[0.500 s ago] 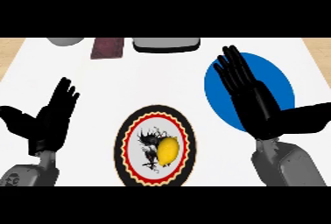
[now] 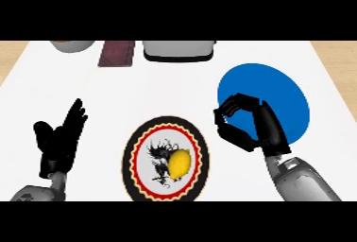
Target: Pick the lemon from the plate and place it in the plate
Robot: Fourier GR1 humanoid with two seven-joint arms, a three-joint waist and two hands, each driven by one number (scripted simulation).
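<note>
Grey at the near edge: right forearm [image 2: 301,180] coming in from the lower right, left forearm [image 2: 33,193] just showing at the lower left. Black left hand [image 2: 59,142] at the left side of the white counter [image 2: 105,99], unclenched, fingers straight and pointing away, resting, holding nothing.

Between the two hands and nearest the robot, patterned plate [image 2: 130,158]: black outer rim, red scalloped band edged in yellow, white middle. On that white middle, black ink-like motif [image 2: 159,156], too blurred to tell as drawing or lettering, not legible.

Yellow lemon [image 2: 181,163] lying on this plate, right of centre, overlapping the motif's right side, inside the red band. Untouched by either hand. Placed left of the right hand and nearer the robot than it, apart from the fingers, with the plate's rim and a strip of counter between.

Black right hand [image 2: 259,128] farther off and to the right, over the near left edge of the blue plate [image 2: 279,82]. Fingers curled in toward the thumb, clenched on nothing, with blue visible through the ring of thumb and fingers. Blue plate plain, set apart to the right of the patterned one.

Farthest away, along the counter's back edge: grey bowl [image 2: 72,45] at the left, dark maroon flat block [image 2: 116,53] beside it, grey tray-like thing [image 2: 178,50] in the middle, each only partly in view.
</note>
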